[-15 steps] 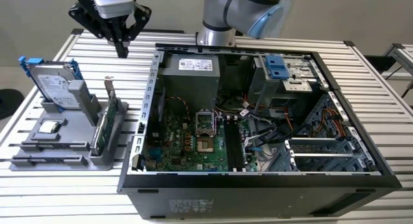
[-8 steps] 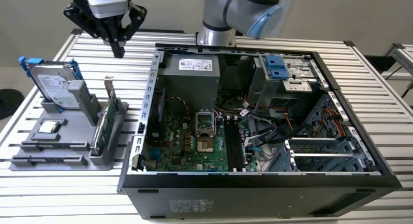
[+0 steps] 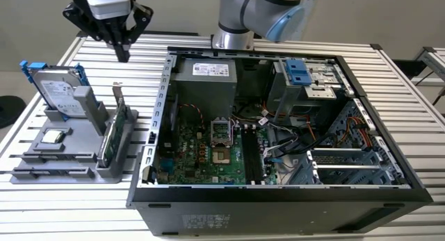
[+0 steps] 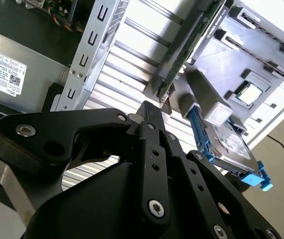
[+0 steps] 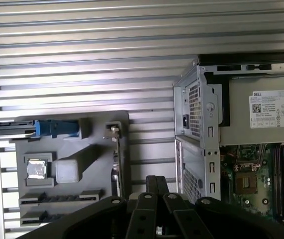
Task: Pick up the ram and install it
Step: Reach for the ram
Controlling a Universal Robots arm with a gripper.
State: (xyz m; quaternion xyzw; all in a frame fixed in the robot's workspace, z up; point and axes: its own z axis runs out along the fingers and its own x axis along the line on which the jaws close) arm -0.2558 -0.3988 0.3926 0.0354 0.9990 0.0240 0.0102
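The black two-finger gripper (image 3: 124,53) hangs outside the open black computer case (image 3: 278,195), off its side wall on the exterior view's left and near its rear corner. Its fingers are pressed together to a point with nothing between them.

Below it, just beside that same wall of the case, sits a grey plastic parts holder (image 3: 62,176). It carries a silver boxy hard drive with blue rails (image 3: 59,92), a green card with a metal bracket (image 3: 114,129) standing on edge, and a small square processor chip (image 3: 52,137). The holder's long narrow slots (image 3: 52,156), at its end away from the gripper, hold thin dark ram sticks standing on edge.

Farther off, inside the case, the green motherboard (image 3: 201,157) lies flat with its long black memory slots (image 3: 251,155) beside the processor socket. The ram is not seated there yet.

Judging from this, the pick-up is still to come — the ram is in the holder, not in the gripper. Installation is not done yet.
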